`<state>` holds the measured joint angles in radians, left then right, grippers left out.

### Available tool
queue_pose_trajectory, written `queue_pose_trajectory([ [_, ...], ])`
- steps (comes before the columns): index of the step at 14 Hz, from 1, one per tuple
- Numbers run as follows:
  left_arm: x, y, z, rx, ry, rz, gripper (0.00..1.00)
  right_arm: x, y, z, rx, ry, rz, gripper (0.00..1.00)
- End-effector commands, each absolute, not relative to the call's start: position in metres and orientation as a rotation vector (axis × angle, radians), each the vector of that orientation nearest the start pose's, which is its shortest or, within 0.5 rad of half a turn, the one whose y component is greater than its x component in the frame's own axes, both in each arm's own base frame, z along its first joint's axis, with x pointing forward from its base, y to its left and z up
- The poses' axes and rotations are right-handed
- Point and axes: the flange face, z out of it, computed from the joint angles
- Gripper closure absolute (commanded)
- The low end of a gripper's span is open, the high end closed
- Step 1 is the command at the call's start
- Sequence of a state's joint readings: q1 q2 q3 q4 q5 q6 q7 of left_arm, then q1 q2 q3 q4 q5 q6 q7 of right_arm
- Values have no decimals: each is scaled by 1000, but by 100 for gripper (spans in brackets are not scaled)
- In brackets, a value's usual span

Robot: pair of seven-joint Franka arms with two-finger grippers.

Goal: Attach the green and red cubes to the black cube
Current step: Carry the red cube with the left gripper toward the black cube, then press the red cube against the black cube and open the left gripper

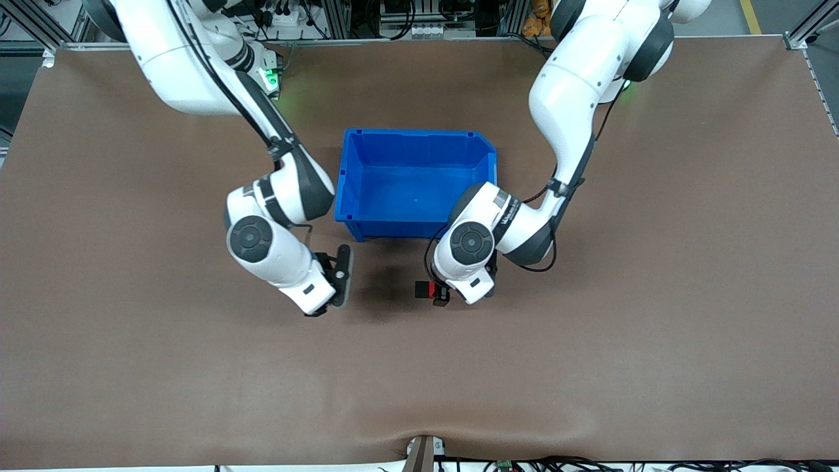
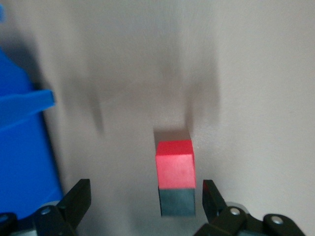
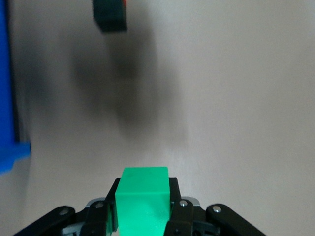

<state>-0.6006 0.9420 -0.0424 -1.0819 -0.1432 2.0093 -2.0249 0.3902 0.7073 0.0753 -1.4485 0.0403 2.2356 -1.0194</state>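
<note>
Right wrist view: my right gripper (image 3: 142, 216) is clamping the green cube (image 3: 142, 201); I am carrying it toward the black cube (image 3: 110, 17), my left gripper (image 2: 145, 206) gaping empty well above the black cube.

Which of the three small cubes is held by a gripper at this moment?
The green cube: the right gripper has its jaws shut on it. The red cube and black cube sit joined on the table below the left gripper's open jaws.
</note>
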Motion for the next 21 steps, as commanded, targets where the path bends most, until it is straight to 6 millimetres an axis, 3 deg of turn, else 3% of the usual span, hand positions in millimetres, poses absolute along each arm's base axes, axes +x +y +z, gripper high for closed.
queue_pose_trajectory([
  [1,634,-428,309,-2378,-2074,234,0,661,367,269,-2453,-1955,-175,100],
  [4,643,-390,394,-2581,-1890,192,0,659,404,261,-2495,-1906,-196,100],
  [6,646,-348,444,-2678,-1733,199,0,653,433,253,-2473,-1944,-207,100],
  [10,640,-267,521,-2815,-1432,229,0,644,445,225,-2455,-1988,-168,100],
  [13,631,-207,563,-2855,-1160,156,0,632,456,211,-2439,-2094,-131,100],
  [18,625,-97,609,-2993,-749,137,0,626,462,200,-2452,-2075,-123,100],
  [21,610,-58,623,-3041,-576,141,0,622,467,194,-2450,-2071,-119,100],
])
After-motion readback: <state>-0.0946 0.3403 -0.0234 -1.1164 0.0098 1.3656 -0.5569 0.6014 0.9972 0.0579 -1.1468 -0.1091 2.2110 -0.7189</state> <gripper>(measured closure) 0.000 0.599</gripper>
